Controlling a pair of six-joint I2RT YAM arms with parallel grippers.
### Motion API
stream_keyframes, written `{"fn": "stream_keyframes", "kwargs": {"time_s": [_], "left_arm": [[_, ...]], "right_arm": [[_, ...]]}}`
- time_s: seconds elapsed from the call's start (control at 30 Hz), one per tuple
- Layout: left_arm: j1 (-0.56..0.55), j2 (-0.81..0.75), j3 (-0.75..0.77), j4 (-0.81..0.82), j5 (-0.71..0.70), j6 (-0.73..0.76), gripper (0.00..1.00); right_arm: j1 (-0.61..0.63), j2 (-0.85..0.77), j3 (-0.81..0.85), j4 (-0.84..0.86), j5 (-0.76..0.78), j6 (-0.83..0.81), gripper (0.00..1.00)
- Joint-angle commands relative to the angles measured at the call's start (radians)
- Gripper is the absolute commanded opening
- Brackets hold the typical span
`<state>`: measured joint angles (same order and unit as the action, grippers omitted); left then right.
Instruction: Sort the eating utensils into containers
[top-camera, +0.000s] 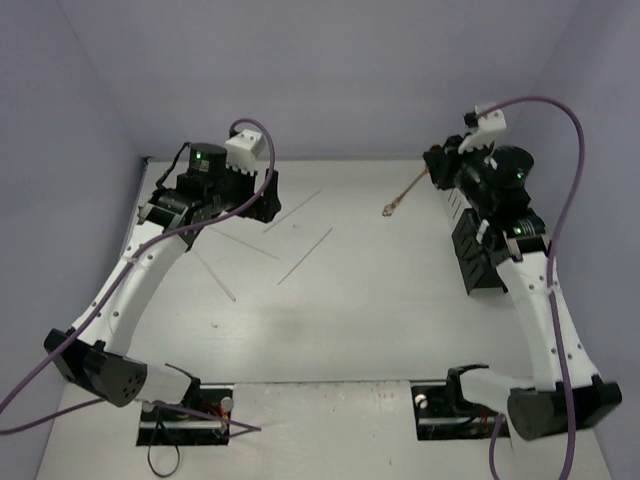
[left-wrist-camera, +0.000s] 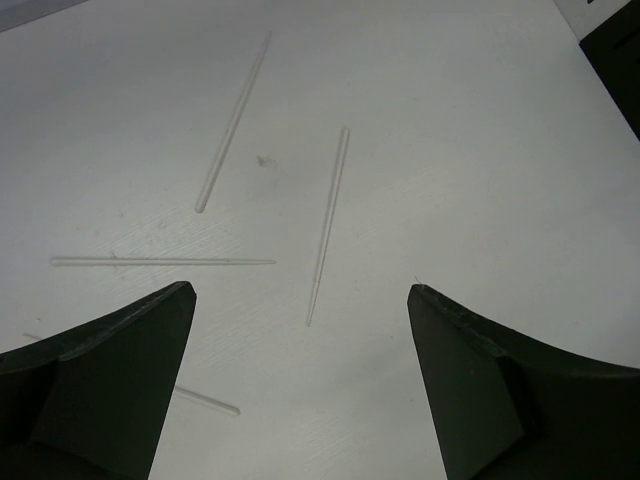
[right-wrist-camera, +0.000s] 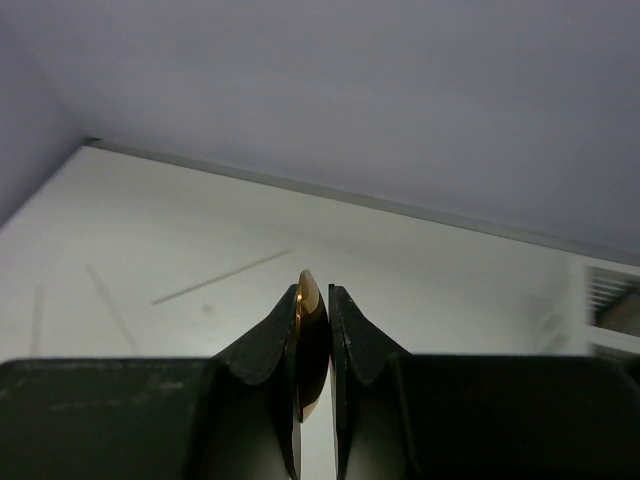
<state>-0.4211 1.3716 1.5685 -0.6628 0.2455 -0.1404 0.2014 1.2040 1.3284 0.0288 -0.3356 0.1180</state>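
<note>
My right gripper (top-camera: 432, 173) is shut on a gold spoon (top-camera: 405, 195), which sticks out over the table toward the left; in the right wrist view the gold handle is pinched between the fingers. Just below that gripper stand the black slotted container (top-camera: 478, 262) and a white container (right-wrist-camera: 610, 300), the black one partly under the right arm. Several pale chopsticks (top-camera: 305, 255) lie scattered on the left half of the table. My left gripper (left-wrist-camera: 300, 297) hangs open over them with nothing between its fingers; one chopstick (left-wrist-camera: 328, 225) points at the gap.
Lilac walls close the table at the back and on both sides. Purple cables loop over both arms. The arm bases (top-camera: 180, 395) sit at the near edge.
</note>
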Motion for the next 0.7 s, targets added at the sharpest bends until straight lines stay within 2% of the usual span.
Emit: {"fn": "stream_keyframes", "kwargs": {"time_s": [0.0,0.07,0.1,0.13,0.17,0.33,0.47,0.67], "left_arm": [[0.003,0.048,-0.003,0.01,-0.014,-0.04,0.86],[0.002,0.106,0.014,-0.021,-0.052,-0.054,0.86],[0.002,0.107,0.015,-0.021,-0.052,-0.054,0.86],[0.001,0.13,0.016,-0.027,-0.061,-0.053,0.86],[0.001,0.142,0.012,-0.026,-0.071,-0.049,0.86],[-0.004,0.173,0.001,-0.023,-0.078,-0.026,0.86],[-0.004,0.185,-0.007,-0.022,-0.079,-0.009,0.86],[-0.005,0.19,-0.031,-0.003,-0.077,-0.007,0.86]], "right_arm": [[-0.099,-0.07,0.038,-0.153,0.16,-0.332,0.0],[-0.202,-0.063,0.055,-0.228,0.194,-0.42,0.0],[-0.204,-0.063,0.061,-0.23,0.194,-0.422,0.0],[-0.295,-0.057,0.064,-0.247,0.196,-0.456,0.0],[-0.378,-0.049,0.066,-0.262,0.177,-0.483,0.0],[-0.638,0.01,0.083,-0.344,0.028,-0.544,0.0],[-0.709,0.041,0.063,-0.348,-0.03,-0.571,0.0],[-0.718,0.09,0.087,-0.346,-0.062,-0.557,0.0]]}}
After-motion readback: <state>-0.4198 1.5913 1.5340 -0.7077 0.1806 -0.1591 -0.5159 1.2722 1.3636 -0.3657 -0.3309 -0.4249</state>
